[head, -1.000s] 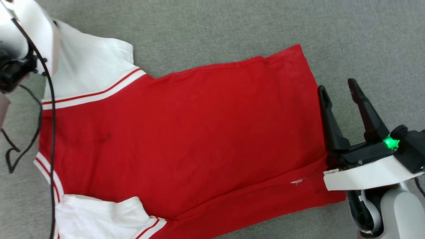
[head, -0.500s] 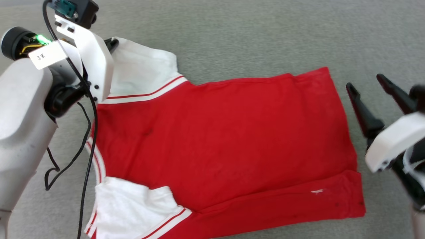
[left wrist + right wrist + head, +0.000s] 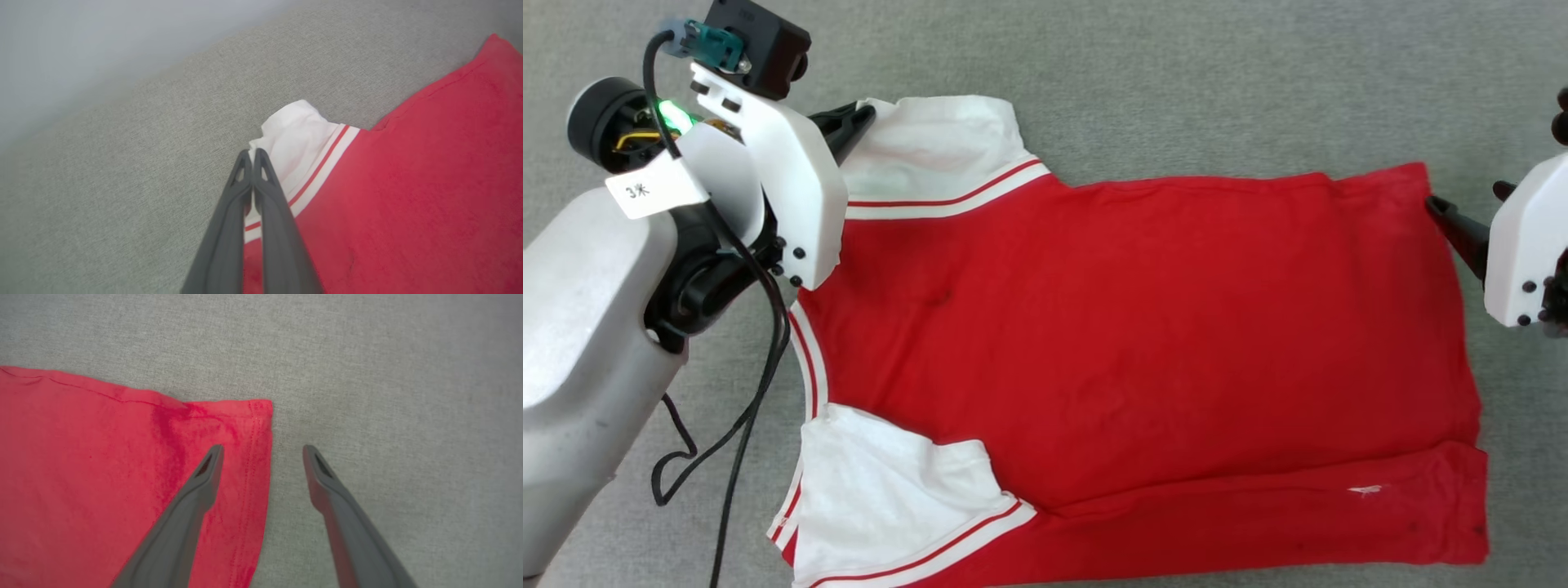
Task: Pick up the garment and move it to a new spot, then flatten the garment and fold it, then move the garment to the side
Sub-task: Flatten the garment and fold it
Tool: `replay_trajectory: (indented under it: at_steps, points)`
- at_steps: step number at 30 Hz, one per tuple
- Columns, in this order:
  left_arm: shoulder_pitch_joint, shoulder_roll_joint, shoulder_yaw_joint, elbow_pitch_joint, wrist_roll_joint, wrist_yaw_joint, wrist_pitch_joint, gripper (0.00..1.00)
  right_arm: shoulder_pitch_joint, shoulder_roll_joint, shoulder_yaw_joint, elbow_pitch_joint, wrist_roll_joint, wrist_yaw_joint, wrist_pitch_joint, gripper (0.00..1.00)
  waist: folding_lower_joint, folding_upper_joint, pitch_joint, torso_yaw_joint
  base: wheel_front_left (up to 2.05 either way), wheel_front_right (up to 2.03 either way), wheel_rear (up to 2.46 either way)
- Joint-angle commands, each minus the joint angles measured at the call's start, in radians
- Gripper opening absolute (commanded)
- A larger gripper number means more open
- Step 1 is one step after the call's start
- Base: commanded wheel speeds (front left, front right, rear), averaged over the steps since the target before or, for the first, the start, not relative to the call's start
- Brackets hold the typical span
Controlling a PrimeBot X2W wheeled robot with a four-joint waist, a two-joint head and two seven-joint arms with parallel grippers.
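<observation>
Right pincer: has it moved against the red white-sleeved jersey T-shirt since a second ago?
Yes. Against the red jersey T-shirt, the right pincer moved along the hem toward its far corner.

Bright, even, diffuse light from overhead; no hard shadows anywhere. Head view is sharp: weave of the grey cloth surface (image 3: pixel 1176 82) reads clearly. The red jersey (image 3: pixel 1143 327) is v. saturated, its white sleeves close to blown out, w/ thin soft shadows along the folds. Green status LED (image 3: pixel 670 112) flares a little. Faint shadow on the surface beside the left forearm (image 3: pixel 580 310).

Left wrist view is softer overall. Its upper-left corner washes to pale blue-grey haze, out of focus. Left gripper (image 3: pixel 250 153) fingers blur toward the bottom edge.

Right wrist view: right gripper (image 3: pixel 263 451) fingers smear near the lens, far right side pales, jersey hem stitching just legible.
</observation>
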State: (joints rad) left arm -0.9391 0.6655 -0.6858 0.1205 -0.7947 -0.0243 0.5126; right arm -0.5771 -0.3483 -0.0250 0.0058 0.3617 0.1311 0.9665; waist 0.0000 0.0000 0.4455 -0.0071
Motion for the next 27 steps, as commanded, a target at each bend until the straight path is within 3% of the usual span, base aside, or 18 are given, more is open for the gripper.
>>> replay_trajectory:
  at_steps: [1, 11, 19, 20, 21, 22, 27]
  points:
    - [0.017, 0.011, -0.001, -0.022, 0.004, 0.01, 0.009, 0.0, -0.031, -0.012, 0.001, 0.025, 0.001, -0.001, 0.019, 1.0, 0.0, 0.0, 0.019, 0.019, 0.0, 0.0, 0.0]
    - [0.026, 0.025, -0.008, -0.119, 0.005, 0.033, 0.031, 0.0, -0.099, -0.03, 0.046, 0.158, -0.012, -0.001, 0.03, 1.0, 0.0, 0.0, 0.068, 0.06, 0.0, 0.0, 0.0]
    - [0.035, 0.026, -0.016, -0.142, 0.007, 0.04, 0.032, 0.0, -0.072, -0.031, 0.133, 0.234, 0.048, 0.0, -0.011, 1.0, 0.0, 0.0, 0.081, 0.074, 0.0, 0.0, 0.0]
    - [0.036, 0.028, -0.016, -0.142, 0.007, 0.041, 0.031, 0.0, -0.07, -0.033, 0.141, 0.241, 0.053, 0.0, -0.018, 0.85, 0.0, 0.0, 0.081, 0.074, 0.0, 0.0, 0.0]
    - [0.036, 0.029, -0.017, -0.141, 0.006, 0.042, 0.03, 0.0, -0.07, -0.038, 0.149, 0.246, 0.056, 0.0, -0.025, 0.38, 0.0, 0.0, 0.081, 0.074, 0.0, 0.0, 0.0]
    - [0.037, 0.03, -0.017, -0.14, 0.006, 0.042, 0.029, 0.0, -0.072, -0.045, 0.158, 0.249, 0.055, 0.0, -0.038, 0.0, 0.0, 0.0, 0.081, 0.075, 0.0, 0.0, 0.0]
    - [0.052, 0.025, -0.019, -0.128, 0.002, 0.047, 0.018, 0.0, -0.098, -0.067, 0.152, 0.271, 0.053, -0.001, -0.147, 0.0, 0.0, 0.0, 0.063, 0.074, 0.0, 0.0, 0.0]
